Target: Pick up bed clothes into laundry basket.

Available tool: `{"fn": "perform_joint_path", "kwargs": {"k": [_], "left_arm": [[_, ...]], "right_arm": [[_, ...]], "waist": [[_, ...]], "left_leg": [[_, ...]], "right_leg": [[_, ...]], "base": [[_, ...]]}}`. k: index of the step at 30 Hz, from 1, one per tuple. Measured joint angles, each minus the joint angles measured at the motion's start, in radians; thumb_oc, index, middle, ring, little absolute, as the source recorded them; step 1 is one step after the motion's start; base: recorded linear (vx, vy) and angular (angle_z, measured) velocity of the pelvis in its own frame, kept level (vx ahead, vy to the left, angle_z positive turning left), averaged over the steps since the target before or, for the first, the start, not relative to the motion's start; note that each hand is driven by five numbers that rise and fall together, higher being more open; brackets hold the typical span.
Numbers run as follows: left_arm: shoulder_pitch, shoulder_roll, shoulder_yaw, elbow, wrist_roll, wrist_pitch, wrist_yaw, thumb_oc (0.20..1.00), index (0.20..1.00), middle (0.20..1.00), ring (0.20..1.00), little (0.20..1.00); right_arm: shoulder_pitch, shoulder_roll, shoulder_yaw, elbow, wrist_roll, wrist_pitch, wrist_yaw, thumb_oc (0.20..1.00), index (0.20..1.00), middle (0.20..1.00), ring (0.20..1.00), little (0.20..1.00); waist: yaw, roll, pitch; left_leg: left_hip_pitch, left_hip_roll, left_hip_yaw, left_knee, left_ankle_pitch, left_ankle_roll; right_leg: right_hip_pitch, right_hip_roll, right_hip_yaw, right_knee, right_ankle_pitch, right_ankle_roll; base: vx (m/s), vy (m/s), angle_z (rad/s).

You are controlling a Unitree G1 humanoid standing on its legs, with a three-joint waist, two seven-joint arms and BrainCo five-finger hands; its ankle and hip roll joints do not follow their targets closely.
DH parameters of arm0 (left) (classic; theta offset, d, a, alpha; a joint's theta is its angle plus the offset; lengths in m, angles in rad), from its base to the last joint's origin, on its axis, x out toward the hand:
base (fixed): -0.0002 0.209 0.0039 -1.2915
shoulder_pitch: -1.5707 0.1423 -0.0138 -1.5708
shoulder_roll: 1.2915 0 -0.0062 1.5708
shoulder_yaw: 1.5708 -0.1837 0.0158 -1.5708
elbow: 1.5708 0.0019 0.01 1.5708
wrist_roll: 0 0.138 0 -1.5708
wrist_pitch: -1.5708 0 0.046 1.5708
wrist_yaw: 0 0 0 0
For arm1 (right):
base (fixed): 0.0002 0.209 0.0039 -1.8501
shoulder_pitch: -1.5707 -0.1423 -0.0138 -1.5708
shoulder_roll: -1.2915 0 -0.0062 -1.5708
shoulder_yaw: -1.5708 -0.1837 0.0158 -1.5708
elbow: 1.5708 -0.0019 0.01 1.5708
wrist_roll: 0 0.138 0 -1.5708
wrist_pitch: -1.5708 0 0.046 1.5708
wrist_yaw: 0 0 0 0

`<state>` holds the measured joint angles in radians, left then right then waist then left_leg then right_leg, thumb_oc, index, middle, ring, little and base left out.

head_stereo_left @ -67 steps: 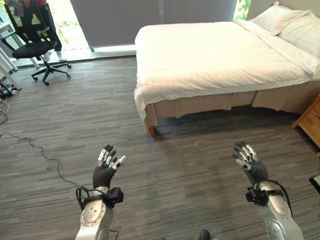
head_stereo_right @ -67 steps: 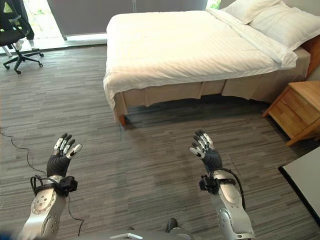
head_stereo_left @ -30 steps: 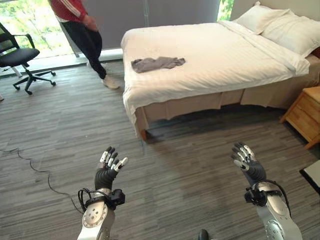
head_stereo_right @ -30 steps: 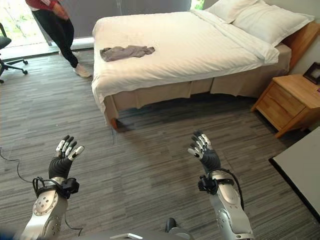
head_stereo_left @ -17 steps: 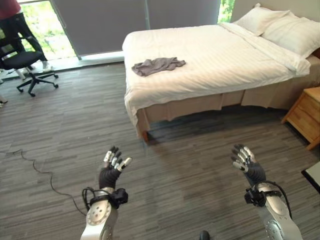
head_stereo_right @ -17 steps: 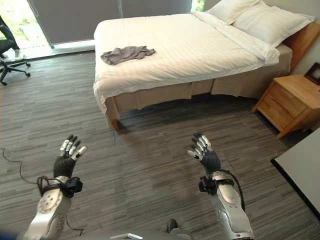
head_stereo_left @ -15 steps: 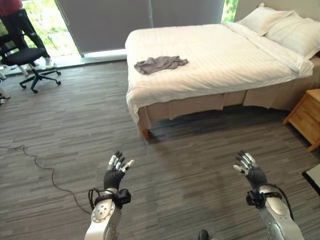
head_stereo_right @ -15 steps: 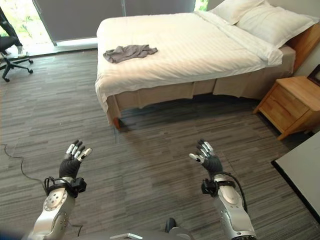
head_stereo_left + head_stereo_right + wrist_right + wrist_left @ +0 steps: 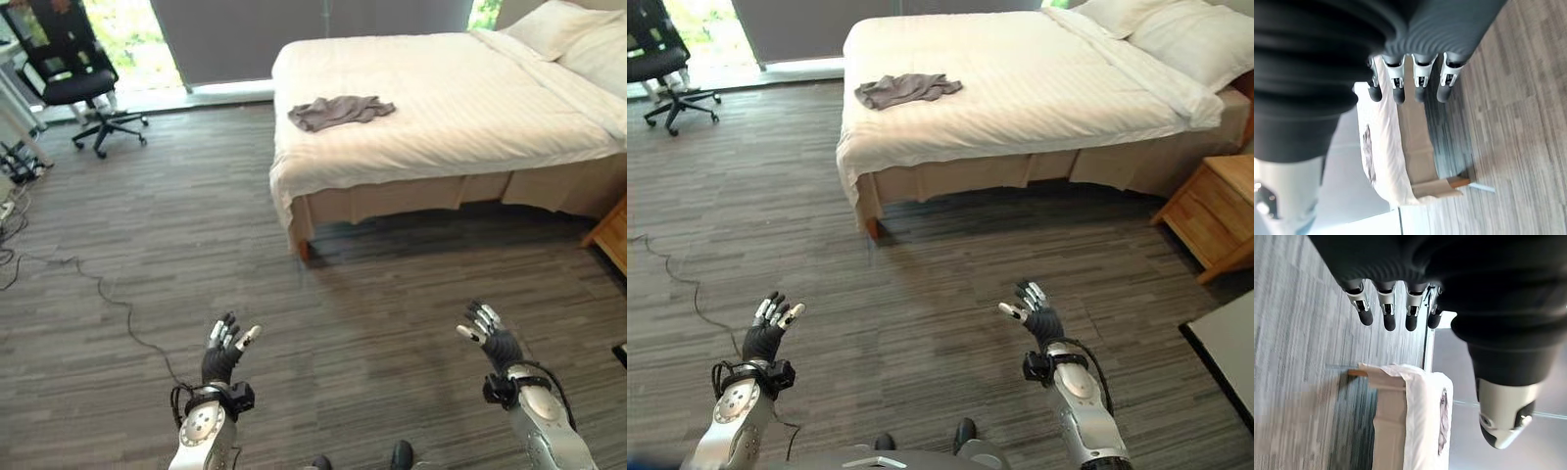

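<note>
A bed (image 9: 460,117) with a white cover stands on the wood-grain floor (image 9: 176,245), which serves as the reference for the rest of the scene. A crumpled grey garment (image 9: 340,111) lies flat on top of the bed, near its foot end and about midway between the window-side and near edges, touching the cover and nothing else. 2 white pillows (image 9: 1176,34) rest at the head end of the bed. A wooden nightstand (image 9: 1215,211) stands just beside the bed at its head end. A black office chair (image 9: 73,83) stands well apart from the bed, beyond its foot end, by the window.

The left hand (image 9: 223,352) is raised over the floor, well short of the bed, palm facing inward with fingers (image 9: 1386,316) spread and released, grasping nothing. The right hand (image 9: 490,338) is raised likewise, also well apart from the bed, fingers (image 9: 1420,81) straight and released, empty. Neither hand touches the garment, which sits far beyond both.
</note>
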<state>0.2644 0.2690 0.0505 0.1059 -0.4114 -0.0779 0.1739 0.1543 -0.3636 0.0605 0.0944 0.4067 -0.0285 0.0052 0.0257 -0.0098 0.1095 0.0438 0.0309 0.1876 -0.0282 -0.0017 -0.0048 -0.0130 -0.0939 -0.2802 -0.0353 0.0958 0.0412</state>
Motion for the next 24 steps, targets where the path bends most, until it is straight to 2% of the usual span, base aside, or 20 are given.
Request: {"fn": "perform_joint_path", "kwargs": {"k": [2,3,4,6,8,9,10,12,13,14,15,16,17,18,19,20,21,22,23,24], "left_arm": [[-0.004,0.003,0.006,0.001,0.000,0.000,0.008,1.000,1.000,1.000,1.000,1.000],[-0.015,0.005,0.006,0.024,0.001,0.000,0.011,1.000,1.000,1.000,1.000,1.000],[-0.044,0.003,-0.007,0.063,0.002,0.001,0.012,1.000,1.000,1.000,1.000,1.000],[-0.048,0.012,0.000,0.063,0.002,0.000,0.017,1.000,1.000,1.000,1.000,1.000],[-0.047,0.020,0.009,0.062,0.004,-0.001,0.018,1.000,1.000,1.000,1.000,1.000],[-0.043,0.020,0.008,0.064,0.005,0.000,0.018,1.000,1.000,1.000,1.000,1.000],[-0.034,0.011,0.023,0.063,0.026,-0.003,0.020,1.000,1.000,1.000,1.000,1.000],[-0.058,0.020,0.023,0.064,0.034,0.000,0.017,1.000,1.000,1.000,1.000,1.000],[-0.081,0.022,0.026,0.066,0.034,0.000,0.017,1.000,1.000,1.000,1.000,1.000],[-0.111,0.021,0.026,0.084,0.036,0.000,0.016,1.000,1.000,1.000,1.000,1.000],[-0.147,0.023,0.021,0.104,0.038,-0.001,0.015,1.000,1.000,1.000,1.000,1.000],[-0.192,0.045,0.020,0.123,0.042,-0.002,0.013,1.000,1.000,1.000,1.000,1.000],[-0.193,0.056,0.015,0.127,0.042,0.002,0.013,1.000,1.000,1.000,1.000,1.000],[-0.172,0.046,0.011,0.122,0.043,0.002,0.012,1.000,1.000,1.000,1.000,1.000],[-0.154,0.017,0.000,0.102,0.043,0.002,0.010,1.000,1.000,1.000,1.000,1.000],[-0.107,-0.027,-0.055,0.077,0.041,0.002,0.013,1.000,1.000,1.000,1.000,1.000],[-0.086,-0.057,-0.082,0.014,0.037,-0.024,0.005,1.000,1.000,1.000,1.000,1.000],[-0.069,-0.063,-0.089,0.013,0.033,-0.028,0.001,1.000,1.000,1.000,1.000,1.000],[-0.065,-0.032,-0.103,0.009,0.023,-0.025,0.004,1.000,1.000,1.000,1.000,1.000],[-0.077,-0.023,-0.089,0.024,0.023,-0.027,-0.002,1.000,1.000,1.000,1.000,1.000]], "right_arm": [[-0.001,0.001,-0.022,0.001,-0.014,0.000,-0.002,1.000,1.000,1.000,1.000,1.000],[-0.001,0.002,-0.028,0.004,-0.016,-0.002,-0.002,1.000,1.000,1.000,1.000,1.000],[-0.005,-0.006,-0.044,0.002,-0.018,-0.004,-0.003,1.000,1.000,1.000,1.000,1.000],[-0.004,-0.006,-0.045,-0.006,-0.045,-0.004,-0.005,1.000,1.000,1.000,1.000,1.000],[-0.002,-0.007,-0.028,0.001,-0.057,-0.002,-0.003,1.000,1.000,1.000,1.000,1.000],[0.005,-0.008,-0.016,0.001,-0.057,-0.001,-0.002,1.000,1.000,1.000,1.000,1.000],[0.004,-0.006,0.000,-0.003,-0.057,-0.003,0.002,1.000,1.000,1.000,1.000,1.000],[0.009,0.000,-0.002,-0.005,-0.054,-0.001,0.000,1.000,1.000,1.000,1.000,1.000],[0.010,0.000,-0.002,-0.007,-0.054,-0.001,-0.001,1.000,1.000,1.000,1.000,1.000],[0.018,0.000,-0.002,-0.012,-0.053,-0.002,-0.001,1.000,1.000,1.000,1.000,1.000],[0.026,0.011,-0.006,-0.014,-0.053,-0.003,-0.001,1.000,1.000,1.000,1.000,1.000],[0.035,0.024,-0.003,-0.039,-0.052,-0.008,-0.007,1.000,1.000,1.000,1.000,1.000],[0.040,0.045,0.001,-0.038,-0.052,0.000,-0.005,1.000,1.000,1.000,1.000,1.000],[0.042,0.050,-0.002,-0.037,-0.052,-0.003,-0.003,1.000,1.000,1.000,1.000,1.000],[0.047,0.047,-0.007,-0.034,-0.052,-0.004,-0.006,1.000,1.000,1.000,1.000,1.000],[0.065,0.029,0.006,-0.020,-0.051,-0.001,0.002,1.000,1.000,1.000,1.000,1.000],[0.039,-0.013,0.024,0.006,-0.033,-0.004,0.005,1.000,1.000,1.000,1.000,1.000],[0.013,-0.015,0.016,0.018,-0.027,-0.004,0.006,1.000,1.000,1.000,1.000,1.000],[0.000,-0.007,-0.007,0.015,0.012,-0.013,0.000,1.000,1.000,1.000,1.000,1.000],[-0.010,-0.008,-0.009,0.027,0.036,-0.027,0.001,1.000,1.000,1.000,1.000,1.000]], "waist": [[0.006,0.004,0.005],[0.002,0.012,0.015],[-0.012,0.041,0.041],[-0.034,0.047,0.059],[-0.032,0.041,0.076],[-0.042,0.033,0.083],[-0.047,0.044,0.082],[-0.068,0.038,0.111],[-0.080,0.034,0.123],[-0.089,0.027,0.125],[-0.119,0.003,0.125],[-0.139,-0.049,0.135],[-0.128,-0.080,0.130],[-0.140,-0.063,0.119],[-0.157,-0.042,0.103],[-0.159,0.029,0.050],[-0.171,0.020,0.030],[-0.141,0.030,0.022],[-0.112,0.020,0.020],[-0.076,0.005,0.025]], "left_leg": [[-0.001,-0.012,-0.011,0.002,-0.002,0.013],[0.001,-0.039,-0.022,0.013,-0.023,0.036],[-0.005,-0.056,-0.061,0.038,-0.033,0.080],[0.000,-0.077,-0.061,0.046,-0.036,0.103],[0.024,-0.121,-0.054,0.056,-0.056,0.126],[0.032,-0.133,-0.059,0.064,-0.061,0.133],[0.006,-0.135,-0.068,0.068,-0.060,0.147],[-0.008,-0.128,-0.091,0.071,-0.059,0.144],[-0.018,-0.123,-0.109,0.069,-0.056,0.131],[-0.027,-0.122,-0.122,0.063,-0.064,0.099],[-0.026,-0.130,-0.106,0.074,-0.085,0.076],[-0.081,-0.134,-0.080,0.291,-0.191,0.093],[-0.054,-0.163,-0.075,0.317,-0.269,0.095],[-0.033,-0.163,-0.092,0.317,-0.298,0.109],[0.001,-0.150,-0.120,0.294,-0.310,0.094],[0.091,-0.107,-0.144,0.272,-0.273,0.010],[-0.176,-0.096,-0.160,0.925,-0.149,-0.178],[-0.280,-0.079,-0.173,1.089,-0.098,-0.206],[-0.382,-0.089,-0.194,1.246,-0.053,-0.199],[-0.464,-0.070,-0.185,1.355,-0.028,-0.144]], "right_leg": [[-0.002,-0.016,-0.011,0.020,-0.007,0.010],[-0.021,-0.040,-0.018,0.089,-0.020,0.044],[-0.077,-0.071,-0.009,0.249,-0.042,0.064],[-0.196,-0.153,-0.013,0.503,-0.044,0.068],[-0.248,-0.215,0.006,0.635,-0.032,0.050],[-0.276,-0.226,0.027,0.674,-0.063,0.045],[-0.334,-0.170,0.105,0.680,-0.105,0.066],[-0.356,-0.086,0.120,0.552,-0.139,0.086],[-0.357,-0.041,0.115,0.443,-0.138,0.089],[-0.360,-0.013,0.103,0.342,-0.133,0.082],[-0.354,-0.006,0.081,0.221,-0.128,0.090],[-0.369,-0.052,0.052,0.195,-0.113,0.142],[-0.355,-0.073,-0.027,0.094,-0.093,0.126],[-0.332,-0.058,-0.081,0.058,-0.067,0.093],[-0.327,-0.053,-0.147,0.142,-0.066,0.068],[-0.210,0.028,-0.166,0.264,-0.100,-0.046],[-0.084,0.068,-0.078,0.266,-0.190,-0.122],[-0.055,0.083,-0.054,0.285,-0.210,-0.140],[-0.050,0.077,-0.020,0.316,-0.269,-0.168],[-0.031,0.070,0.008,0.315,-0.256,-0.144]], "base": [[0.07,0.322,0.25],[0.06,0.428,0.28],[0.05,0.356,0.34],[0.08,0.254,0.30],[0.16,0.119,0.02],[0.34,0.100,-0.08],[0.28,0.022,0.01],[0.36,0.002,0.12],[0.48,-0.029,0.39],[0.43,-0.033,0.60],[0.44,-0.035,0.93],[0.47,-0.054,0.57],[0.57,-0.089,0.36],[0.70,-0.120,0.16],[0.95,-0.156,0.58],[1.04,-0.213,1.14],[1.02,-0.232,0.67],[0.43,-0.158,0.27],[0.45,-0.101,-0.72],[0.32,-0.045,-0.86]]}}
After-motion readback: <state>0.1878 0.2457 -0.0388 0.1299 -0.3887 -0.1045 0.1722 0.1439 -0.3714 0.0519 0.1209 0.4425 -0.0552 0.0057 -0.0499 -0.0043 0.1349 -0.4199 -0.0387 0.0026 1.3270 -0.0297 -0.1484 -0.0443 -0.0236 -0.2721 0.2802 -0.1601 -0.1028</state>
